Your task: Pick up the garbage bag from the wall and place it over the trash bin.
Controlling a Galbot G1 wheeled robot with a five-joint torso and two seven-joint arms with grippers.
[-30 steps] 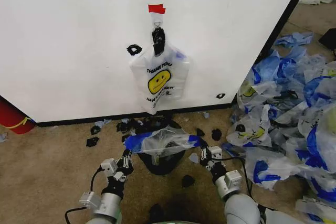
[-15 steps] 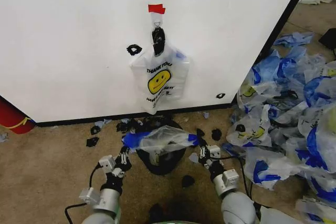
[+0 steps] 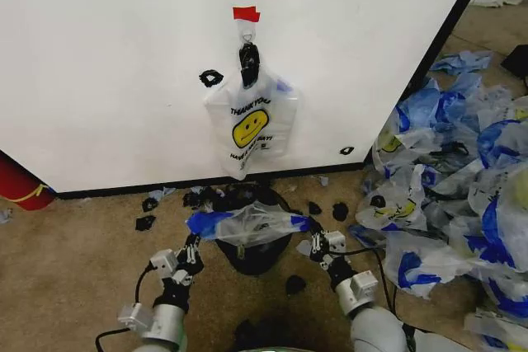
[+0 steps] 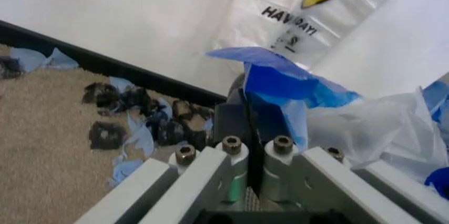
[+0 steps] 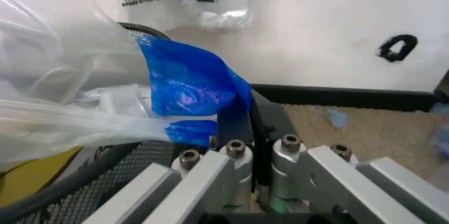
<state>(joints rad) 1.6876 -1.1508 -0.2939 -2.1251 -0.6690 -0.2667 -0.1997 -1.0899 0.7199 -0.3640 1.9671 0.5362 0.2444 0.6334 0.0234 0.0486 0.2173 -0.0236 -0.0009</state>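
Observation:
A translucent white garbage bag with blue handles is stretched flat over the round black trash bin at the foot of the white wall. My left gripper is shut on the bag's left blue handle. My right gripper is shut on the right blue handle. In the left wrist view the left gripper pinches the blue plastic. The right gripper does the same beside the bin's mesh wall.
A second bag with a yellow smiley face hangs from the hook under red tape. Black scraps litter the carpet by the base strip. A heap of blue-and-white bags lies to the right. A red object stands at the far left.
Both grippers have drawn back a little toward me, still shut on the handles. The bag's left handle has shifted slightly left, spreading the bag wider over the bin.

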